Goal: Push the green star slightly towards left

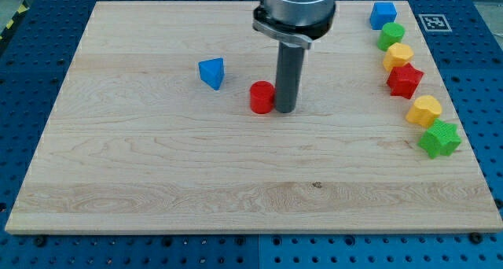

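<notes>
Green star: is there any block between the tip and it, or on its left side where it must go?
Nothing visible blocks either. My tip sits beside the red cylinder, far to the view's left of the green star, with bare board between them.

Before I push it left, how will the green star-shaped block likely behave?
The green star-shaped block sits flat and looks rigid, so it should slide on the smooth wooden board, not roll. Its points may make it twist. My tip is far off, beside the red cylinder block.

Our arm comes in from the view's top, approx. centre, its grey metal collar cut off by the frame edge. Dark rod hangs straight down, vertical; my tip [285, 112] sits on the desk [157, 182].
</notes>
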